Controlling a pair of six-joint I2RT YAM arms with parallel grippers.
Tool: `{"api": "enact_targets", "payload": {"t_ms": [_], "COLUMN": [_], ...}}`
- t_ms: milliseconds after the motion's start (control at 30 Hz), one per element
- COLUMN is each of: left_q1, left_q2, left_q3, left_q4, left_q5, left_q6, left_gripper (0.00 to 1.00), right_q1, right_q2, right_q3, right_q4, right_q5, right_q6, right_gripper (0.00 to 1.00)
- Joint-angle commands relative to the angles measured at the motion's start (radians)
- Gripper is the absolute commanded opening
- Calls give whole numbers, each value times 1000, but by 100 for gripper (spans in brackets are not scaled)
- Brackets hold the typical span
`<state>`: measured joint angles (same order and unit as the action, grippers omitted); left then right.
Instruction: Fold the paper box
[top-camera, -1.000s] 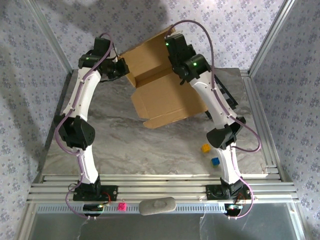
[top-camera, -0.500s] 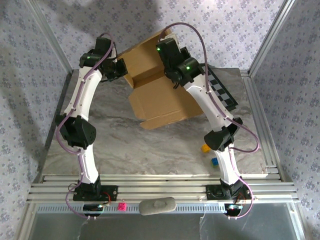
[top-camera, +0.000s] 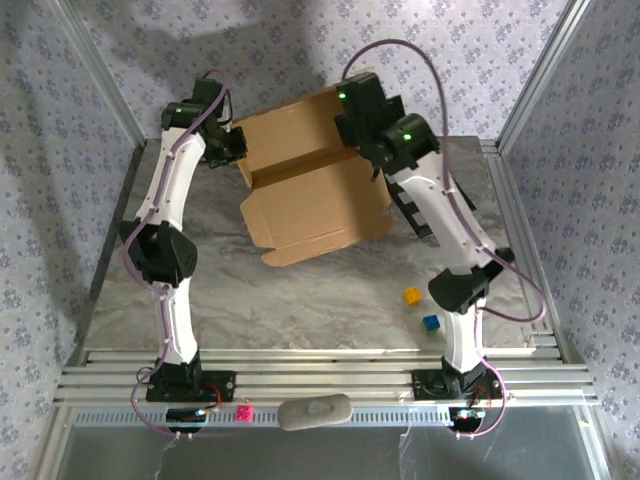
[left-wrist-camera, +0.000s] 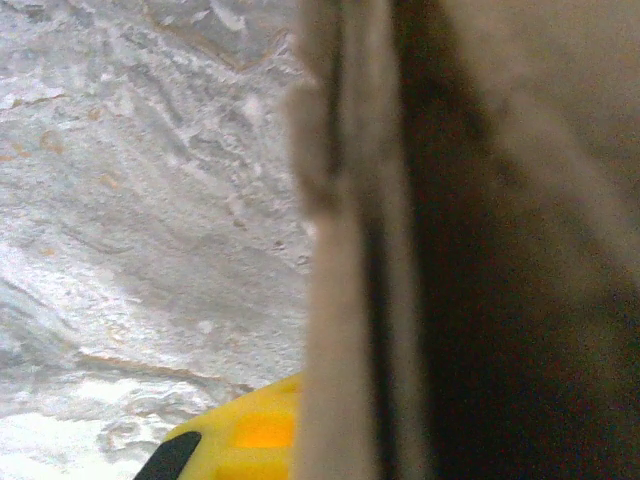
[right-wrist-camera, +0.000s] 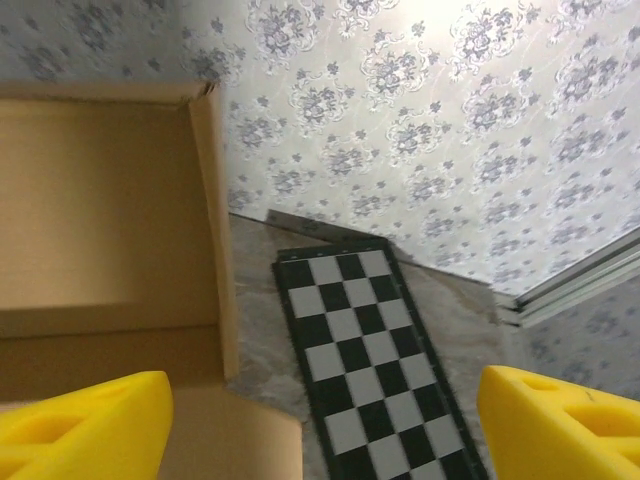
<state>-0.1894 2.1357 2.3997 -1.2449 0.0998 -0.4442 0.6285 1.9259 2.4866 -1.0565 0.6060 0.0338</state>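
A plain brown cardboard box (top-camera: 315, 195), partly folded with its back panel raised, lies on the grey marbled tabletop (top-camera: 300, 300) between the two grippers. The left gripper (top-camera: 238, 143) is closed tight on the box's left edge, and the cardboard rises right against its yellow finger (left-wrist-camera: 240, 435). The right gripper (right-wrist-camera: 325, 430) is spread wide and holds nothing; it hangs just off the box's right rear corner, with a black-and-white checkered board (right-wrist-camera: 370, 360) below the gap.

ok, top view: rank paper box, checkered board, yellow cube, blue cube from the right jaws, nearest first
From the jaws of the right gripper:
1. paper box, right beside them, far centre
2. checkered board, right of the box
3. yellow cube, near right
4. blue cube, just beyond yellow
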Motion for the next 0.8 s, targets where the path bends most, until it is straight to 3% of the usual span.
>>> {"api": "enact_targets", "payload": {"t_ms": [0,133,300,400,633,767], "left_q1": [11,31,58,66,112,139], "left_q2": [66,106,117,123,118,150], "left_q3": [88,79,33,10,-112,-102], "left_q4": [-160,-200,-185,-171,-74,-74], "left_q5": [-24,-9,36,50,140,206], "left_q6": [71,93,81,68,-13,-40], "left_gripper": [0,0,0,0,0,0], "right_q1": [-36,-110,-285,-367,-424,-403], "right_q2": [-86,-179,-284,-354,-516,-581], "right_q3": [-53,-251,-583,-807,-1225,-1483], "right_q4": [-67,-39,116,205,378,626], "right_q5": [-141,-305,-703,-869,-1067,-1157], "right_q6": [115,212,364,413,586,704], "right_gripper": [81,79,75,74,78,86]}}
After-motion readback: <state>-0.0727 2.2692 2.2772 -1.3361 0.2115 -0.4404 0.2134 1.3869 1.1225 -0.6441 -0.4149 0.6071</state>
